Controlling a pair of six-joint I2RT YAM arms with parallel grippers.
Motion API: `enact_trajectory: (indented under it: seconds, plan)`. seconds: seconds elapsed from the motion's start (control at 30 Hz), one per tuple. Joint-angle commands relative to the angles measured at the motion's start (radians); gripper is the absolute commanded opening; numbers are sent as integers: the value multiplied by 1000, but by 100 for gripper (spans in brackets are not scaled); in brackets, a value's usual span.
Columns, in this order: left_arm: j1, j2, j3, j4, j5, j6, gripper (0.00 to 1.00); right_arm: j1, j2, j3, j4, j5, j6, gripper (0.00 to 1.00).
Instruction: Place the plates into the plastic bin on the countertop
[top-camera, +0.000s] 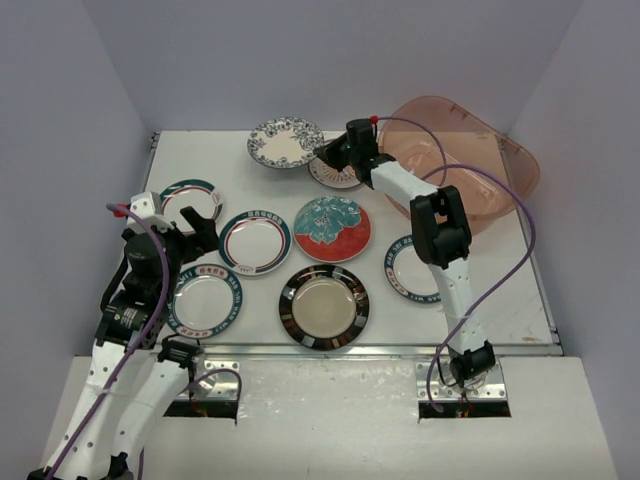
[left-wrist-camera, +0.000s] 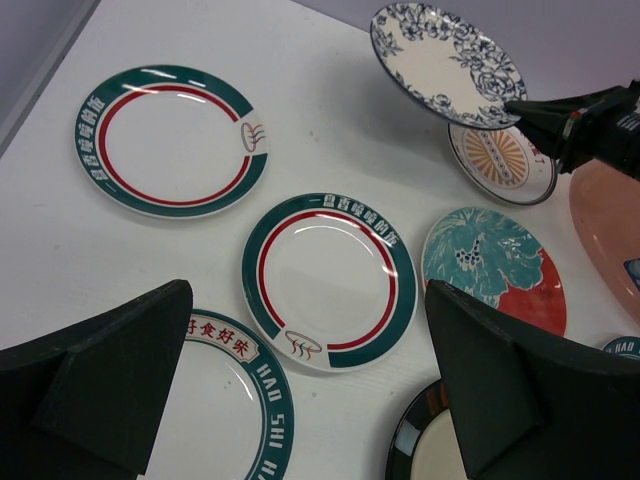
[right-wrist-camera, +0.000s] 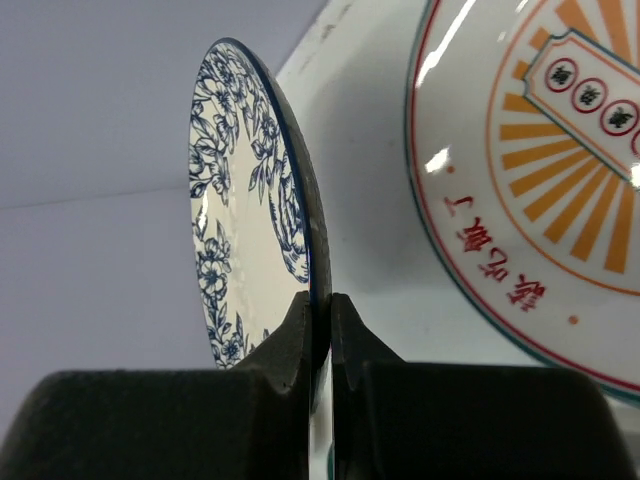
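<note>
**Right arm carrying a plate to the bin.** The right fingers (right-wrist-camera: 290, 340) are closed tight on the rim of the blue-patterned plate (top-camera: 285, 142) and pinch only its edge. The plate hangs clear of the worktop (top-camera: 500, 290), somewhat tilted, partly over the orange-centred plate (top-camera: 335, 176) and near the left rim of the plastic bin (top-camera: 500, 160). The left fingers (left-wrist-camera: 100, 390) are spread wide with nothing between them, poised over the teal-rimmed plates at the near left. Seven plates lie flat on the worktop.

From where I stand, the step calls for a slow swing rightward, high enough to pass the flared rim. An edge pinch on glazed ware may let the plate pivot or slip, so the grip wants to be firm. It is best to lower the plate close to the bin's floor before letting go, not drop it.
</note>
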Motion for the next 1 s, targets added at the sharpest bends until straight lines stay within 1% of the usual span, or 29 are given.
enact_trajectory:
  seconds: [0.0, 0.1, 0.2, 0.23, 0.27, 0.3, 0.37, 0.43, 0.47, 0.53, 0.63, 0.67, 0.77, 0.8, 0.87, 0.97]
  plan:
    - [-9, -2, -6, 50, 9, -3, 100, -17, -237, 5, 235, -124, 59, 0]
    - [-9, -1, -6, 51, 8, -3, 100, -36, -280, -13, 234, -149, 65, 0]
    - [-9, 0, -6, 50, 8, -3, 100, -67, -391, -92, 228, -144, 59, 0]
    - [-9, 0, -6, 49, 9, -3, 100, -75, -401, -86, 222, -146, 50, 0]
    - [-9, 0, -6, 49, 11, -3, 100, -85, -398, -29, 167, -158, 29, 0]
    - [-9, 0, -6, 50, 11, -3, 100, -93, -381, 11, 111, -179, 13, 0]
    - [-9, 2, -6, 51, 10, -3, 100, -105, -330, 78, 84, -246, 32, 0]
    - [-9, 0, -6, 49, 5, -3, 100, -113, -379, 41, 76, -260, 2, 0]
    - [-8, 0, -6, 46, 2, -3, 100, -119, -395, 12, 72, -246, -9, 0]
    - [-9, -4, -7, 46, 1, -4, 100, -156, -539, -105, 68, -200, -38, 0]
    - [-10, -3, -7, 51, 15, -5, 100, -252, -679, -258, 32, -182, -55, 0]
    - [-10, 0, -6, 51, 17, -4, 100, -283, -735, -343, 21, -177, -61, 0]
    - [-13, -4, -4, 48, 14, -3, 100, -376, -886, -505, 23, -149, -84, 0]
    - [-15, -8, -4, 47, 13, -3, 100, -404, -922, -576, 23, -135, -91, 0]
    - [-18, -12, -4, 47, 10, -4, 100, -485, -984, -660, 27, -126, -92, 0]
    - [-24, -14, -6, 47, 11, -5, 100, -556, -1022, -740, 30, -132, -90, 0]
